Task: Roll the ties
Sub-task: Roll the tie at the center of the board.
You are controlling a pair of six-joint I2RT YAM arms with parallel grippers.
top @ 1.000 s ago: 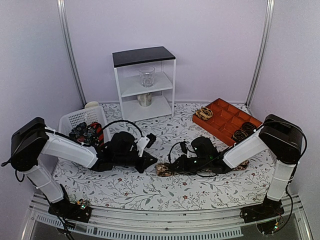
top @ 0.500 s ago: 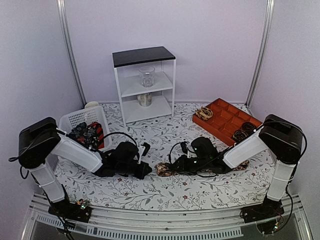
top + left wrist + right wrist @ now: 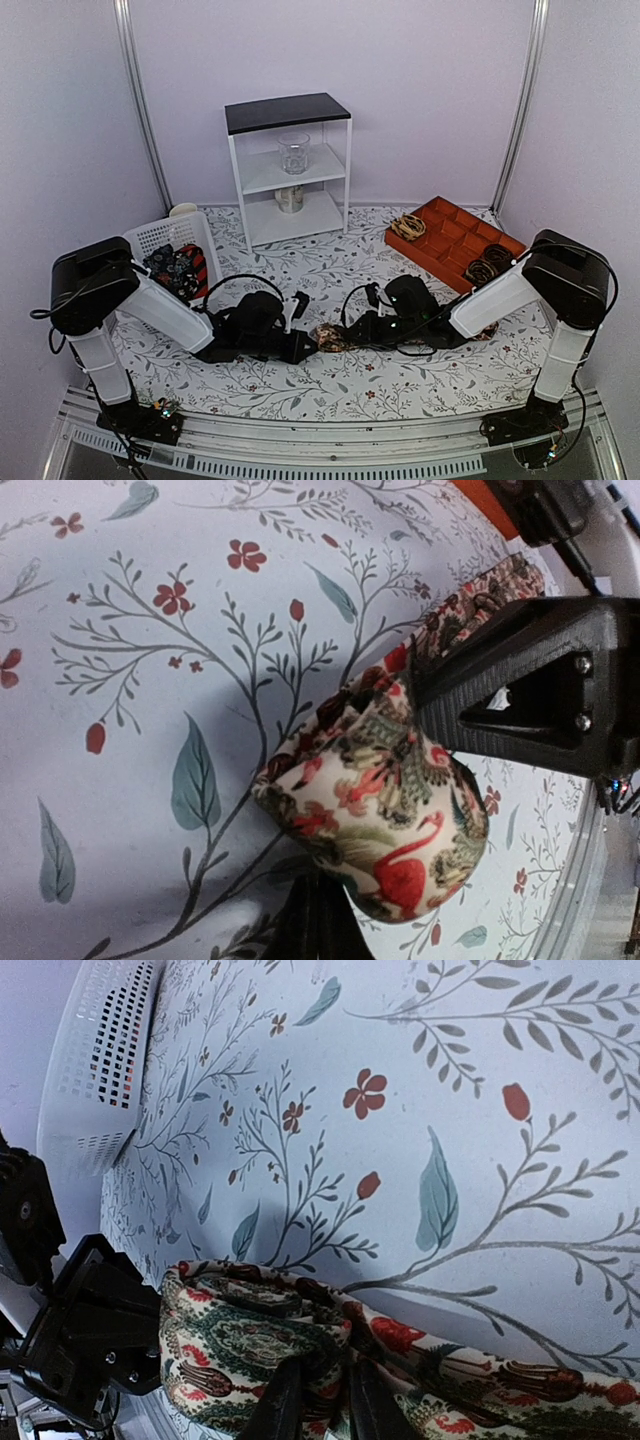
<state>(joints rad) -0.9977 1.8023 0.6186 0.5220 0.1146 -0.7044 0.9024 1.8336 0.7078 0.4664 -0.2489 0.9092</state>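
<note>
Currently the tie [image 3: 375,810] sits mid-table as a loose, part-wound coil on the flowered cloth [image 3: 400,385]; its free tail runs off towards your right arm; the wraps look puffy, not tight.

Risks, as I judge them: slack wraps mean the coil may spring open if either grip lets go early; too much pull from the right could drag the roll sideways or skew it into a cone; your two grippers sit almost against each other, so a knock on the next turn is possible.

Right gripper [image 3: 322,1400] pinches the tie just behind the coil, cloth showing between its fingers; left gripper [image 3: 315,925] is pressed together, its tip at the coil's opposite side; whether a fold is caught in it, cannot tell; so the coil lies between the two.

Further out: basket [image 3: 150,238] with unrolled ties [image 3: 177,268] far left; orange tray [image 3: 447,238] with rolled ties [image 3: 407,226] back right.
</note>
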